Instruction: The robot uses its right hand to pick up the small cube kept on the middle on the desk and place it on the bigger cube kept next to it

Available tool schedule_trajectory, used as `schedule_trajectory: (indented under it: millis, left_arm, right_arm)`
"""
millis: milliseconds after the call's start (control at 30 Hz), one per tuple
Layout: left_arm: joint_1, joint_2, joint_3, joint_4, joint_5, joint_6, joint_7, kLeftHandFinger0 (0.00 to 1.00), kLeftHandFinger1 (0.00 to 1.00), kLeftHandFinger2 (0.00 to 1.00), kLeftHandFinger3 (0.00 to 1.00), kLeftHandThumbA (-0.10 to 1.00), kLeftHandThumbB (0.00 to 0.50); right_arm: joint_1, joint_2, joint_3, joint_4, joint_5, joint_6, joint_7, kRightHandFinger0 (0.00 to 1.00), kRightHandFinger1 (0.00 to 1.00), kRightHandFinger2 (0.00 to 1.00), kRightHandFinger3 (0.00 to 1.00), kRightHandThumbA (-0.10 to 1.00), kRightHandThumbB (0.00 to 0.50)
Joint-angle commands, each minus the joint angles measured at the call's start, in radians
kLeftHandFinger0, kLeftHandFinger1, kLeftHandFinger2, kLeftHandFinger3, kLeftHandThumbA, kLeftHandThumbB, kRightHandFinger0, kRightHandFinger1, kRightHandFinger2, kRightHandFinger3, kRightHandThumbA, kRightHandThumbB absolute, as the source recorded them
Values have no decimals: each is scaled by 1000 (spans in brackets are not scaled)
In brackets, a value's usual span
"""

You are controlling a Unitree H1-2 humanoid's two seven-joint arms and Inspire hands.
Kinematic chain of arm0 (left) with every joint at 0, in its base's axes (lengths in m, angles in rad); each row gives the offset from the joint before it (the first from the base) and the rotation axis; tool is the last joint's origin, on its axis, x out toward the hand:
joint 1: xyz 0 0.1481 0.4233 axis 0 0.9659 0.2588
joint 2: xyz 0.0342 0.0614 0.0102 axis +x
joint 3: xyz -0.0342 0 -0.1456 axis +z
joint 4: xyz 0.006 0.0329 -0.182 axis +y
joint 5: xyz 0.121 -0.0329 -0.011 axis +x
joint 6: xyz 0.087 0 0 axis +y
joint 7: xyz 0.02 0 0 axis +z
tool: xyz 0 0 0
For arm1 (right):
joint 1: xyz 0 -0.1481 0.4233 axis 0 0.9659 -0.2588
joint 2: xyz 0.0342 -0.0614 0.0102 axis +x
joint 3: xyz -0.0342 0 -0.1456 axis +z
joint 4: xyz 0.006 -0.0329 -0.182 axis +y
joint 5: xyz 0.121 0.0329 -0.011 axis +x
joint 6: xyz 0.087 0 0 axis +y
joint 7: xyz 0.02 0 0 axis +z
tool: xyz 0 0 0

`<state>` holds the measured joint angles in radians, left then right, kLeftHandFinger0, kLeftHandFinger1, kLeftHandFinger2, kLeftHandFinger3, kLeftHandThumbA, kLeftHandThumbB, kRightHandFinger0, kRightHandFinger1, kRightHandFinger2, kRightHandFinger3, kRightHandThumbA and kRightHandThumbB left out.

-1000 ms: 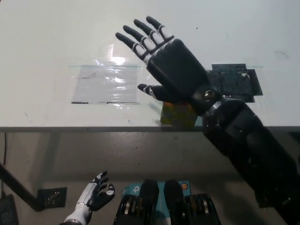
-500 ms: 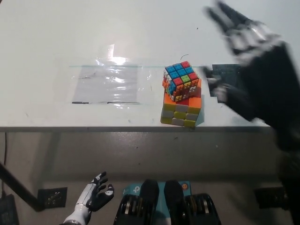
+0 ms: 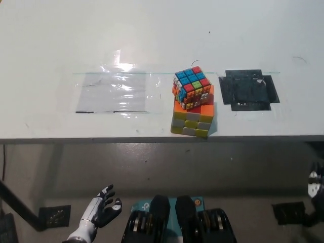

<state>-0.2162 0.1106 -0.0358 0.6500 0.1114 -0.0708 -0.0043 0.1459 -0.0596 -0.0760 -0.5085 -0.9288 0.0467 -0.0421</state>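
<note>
On the desk the small cube sits tilted on the bigger cube, right hand withdrawn (grip unreadable).

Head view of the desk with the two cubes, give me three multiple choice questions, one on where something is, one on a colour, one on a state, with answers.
1. Where is the small cube?
A. On top of the bigger cube
B. On the clear plastic sheet
C. On the black patch

2. What colour is the patch on the desk to the right of the cubes?
A. White
B. Black
C. Red

3. What is the white left robot hand doing?
A. Gripping the small cube
B. Pressing on the desk
C. Hanging open below the desk edge, holding nothing

Answers:
1. A, the small cube sits, turned at an angle, on the bigger cube near the desk's front edge.
2. B, the patch is dark black against the white desk.
3. C, its fingers are spread and empty at the lower left.
</note>
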Motion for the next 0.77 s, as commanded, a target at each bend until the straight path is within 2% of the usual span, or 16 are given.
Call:
schedule_trajectory:
  millis: [0, 167, 200, 300, 367, 500, 600, 733]
  left_arm:
    - [-14, 19, 4, -26, 8, -32, 15, 1000, 1000, 1000, 1000, 326, 286]
    - [-16, 17, 9, -25, -2, -25, 11, 1000, 1000, 1000, 1000, 336, 306]
    - [-16, 17, 9, -24, -1, -26, 12, 1000, 1000, 1000, 1000, 330, 300]
    - [-17, 15, 7, -20, 2, -33, 18, 1000, 1000, 1000, 1000, 328, 295]
    - [-23, 13, 11, -13, -5, -39, 15, 1000, 1000, 1000, 1000, 312, 294]
    - [-29, 13, 11, -8, -8, -36, 13, 1000, 1000, 1000, 1000, 352, 319]
    - [-35, 10, 9, -8, -5, -32, 15, 1000, 1000, 1000, 1000, 343, 304]
    - [-39, 7, 11, -16, -7, -23, 15, 1000, 1000, 1000, 1000, 326, 303]
  right_arm:
    - [-6, 27, 10, 116, 11, -51, -152, 323, 474, 543, 839, 287, 163]
    - [-45, 35, 26, 311, 39, -58, -214, 335, 482, 529, 825, 298, 165]
    - [-53, 37, 28, 343, 50, -55, -214, 366, 509, 536, 825, 302, 160]
    - [-80, 40, 36, 418, 70, -39, -216, 378, 517, 543, 828, 291, 157]
    - [-115, 46, 41, 503, 84, -34, -234, 318, 447, 535, 816, 229, 172]
    - [-161, 58, 36, 611, 153, -23, -227, 337, 441, 589, 848, 184, 156]
    - [-184, 60, 37, 665, 179, -40, -248, 312, 411, 583, 837, 154, 163]
    - [-202, 60, 42, 737, 211, -71, -278, 359, 433, 579, 826, 114, 156]
